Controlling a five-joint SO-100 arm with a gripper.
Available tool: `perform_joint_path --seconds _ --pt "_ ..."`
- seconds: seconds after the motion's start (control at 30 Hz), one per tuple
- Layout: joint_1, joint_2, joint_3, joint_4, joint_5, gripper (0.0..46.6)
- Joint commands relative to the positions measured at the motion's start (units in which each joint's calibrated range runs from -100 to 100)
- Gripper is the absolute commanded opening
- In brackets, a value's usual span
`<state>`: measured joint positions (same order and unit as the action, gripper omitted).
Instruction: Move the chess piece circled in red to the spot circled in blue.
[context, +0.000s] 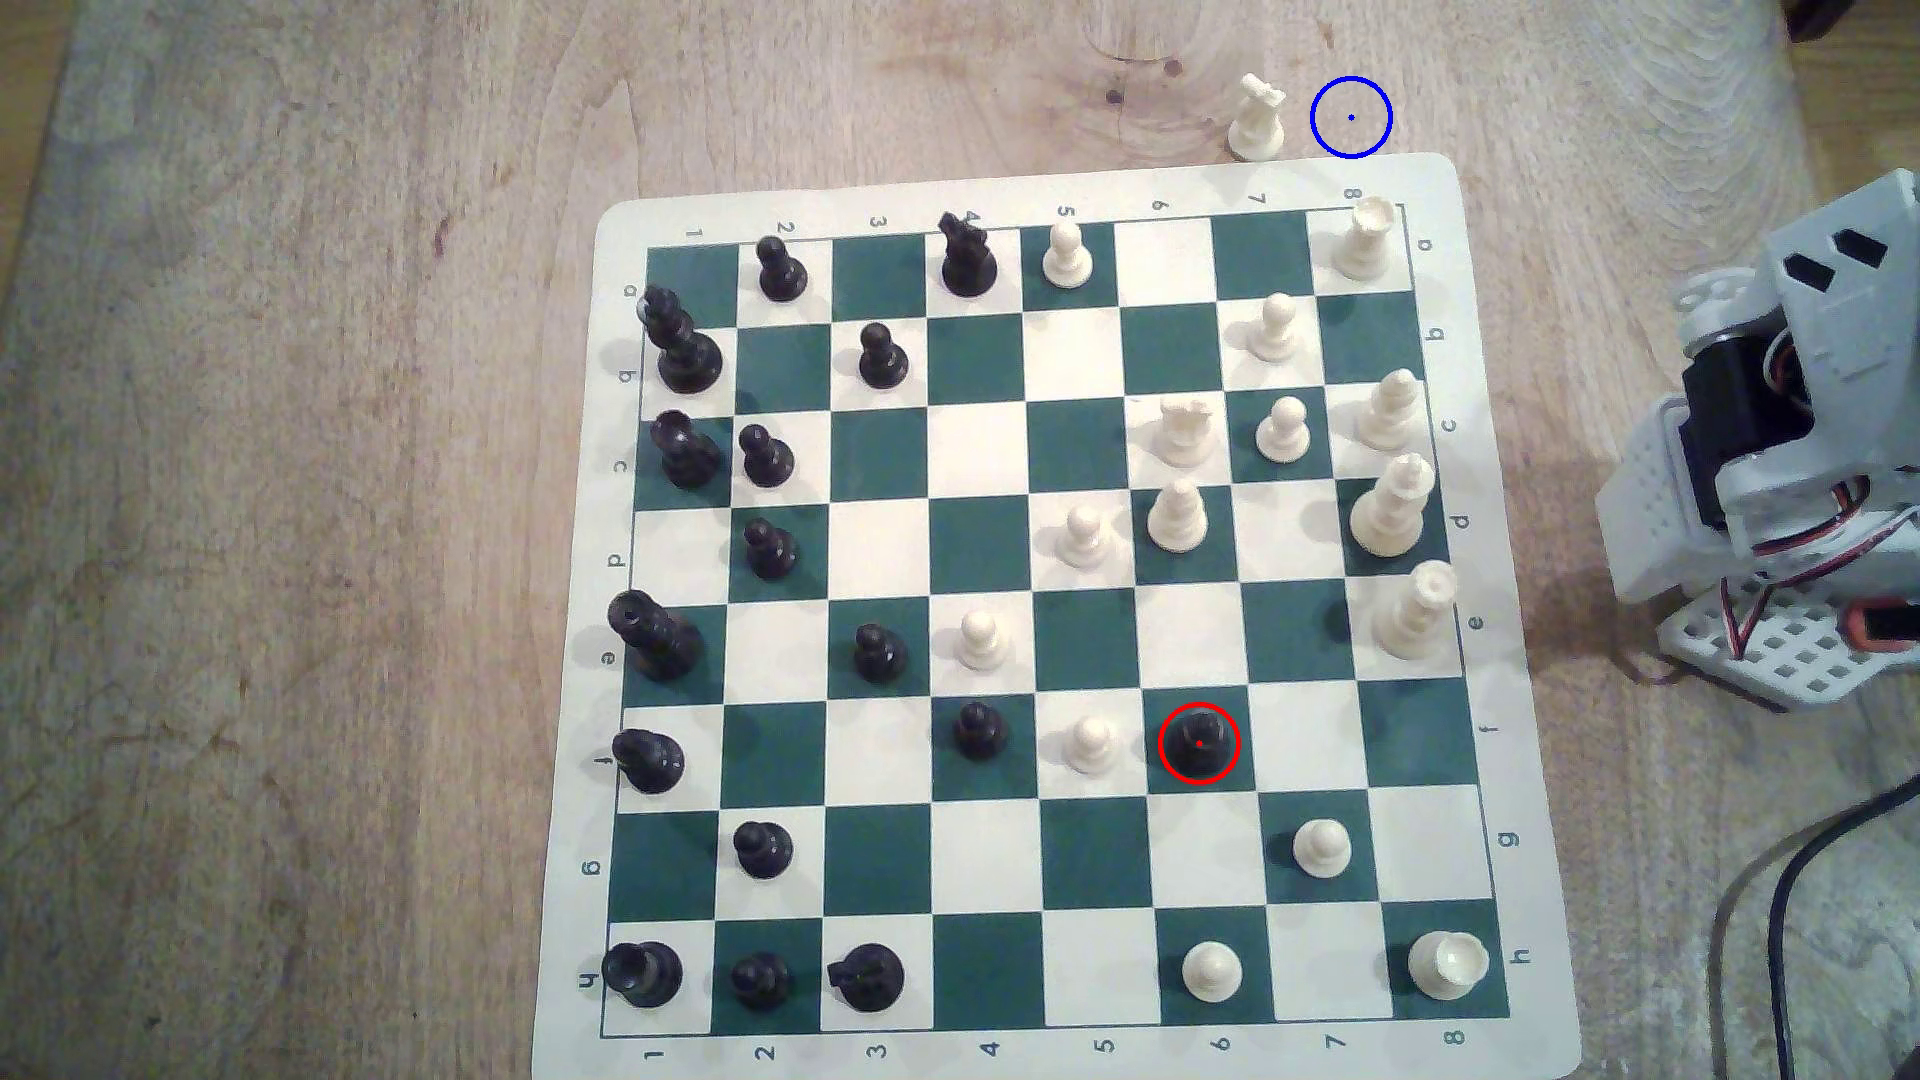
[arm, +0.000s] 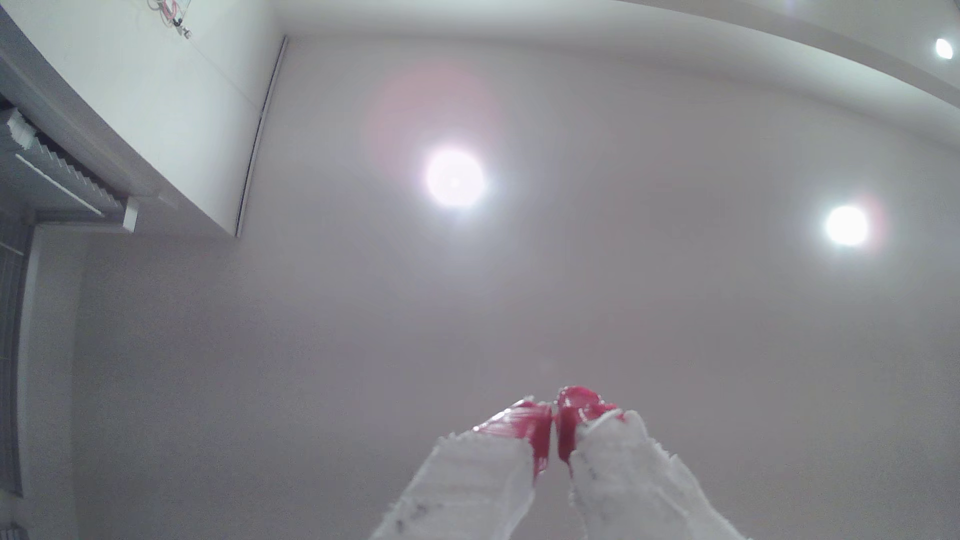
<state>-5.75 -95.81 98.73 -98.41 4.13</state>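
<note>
The chess piece (context: 1199, 739), glossy black inside a red ring, stands on a dark green square near the board's lower right in the exterior view. The spot (context: 1351, 117), a blue ring on bare wood, lies off the board past its upper right corner, next to a white knight (context: 1258, 117). My arm (context: 1787, 436) is folded at the exterior view's right edge, well away from both. In the wrist view my gripper (arm: 554, 410) points up at the ceiling, its red-tipped white fingers (arm: 535, 431) pressed together with nothing between them.
The green-and-white chessboard (context: 1039, 623) carries black pieces along the exterior view's left and white pieces along its right. A white pawn (context: 1091, 743) stands just left of the circled piece. A black cable (context: 1808, 893) runs at the lower right. Bare wooden table surrounds the board.
</note>
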Motion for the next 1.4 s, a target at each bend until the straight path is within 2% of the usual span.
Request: perform_joint_path --seconds 0.0,0.1,0.2,0.4,0.5,0.63,0.7,0.8,0.97,1.03,1.13,1.23,1.27,1.37 --pt "1.6 0.1 1.3 -1.3 0.1 0.3" --pt "1.6 0.1 1.3 0.9 0.1 0.3" --pt "1.7 0.1 1.3 10.4 0.1 0.3" --pt "2.7 0.1 -7.4 63.7 -0.2 0.3" --pt "2.9 0.1 -8.1 67.9 -0.3 0.3" --pt "0.7 0.1 -13.5 87.4 0.0 0.2" --pt "2.7 3.1 -17.8 100.4 0.0 0.2" --pt "4.2 4.3 -20.2 109.4 0.0 0.2" --pt "6.4 4.8 -28.1 130.8 -1.9 0.3" --pt "7.3 9.0 -34.6 138.6 -1.5 0.3" --pt "6.0 10.2 -35.6 141.5 0.1 0.5" --pt "2.5 10.8 -36.0 147.5 0.1 4.9" --pt "-0.3 11.7 -36.0 151.0 -0.1 7.9" --pt "-3.8 15.5 -37.5 155.9 -0.8 11.5"
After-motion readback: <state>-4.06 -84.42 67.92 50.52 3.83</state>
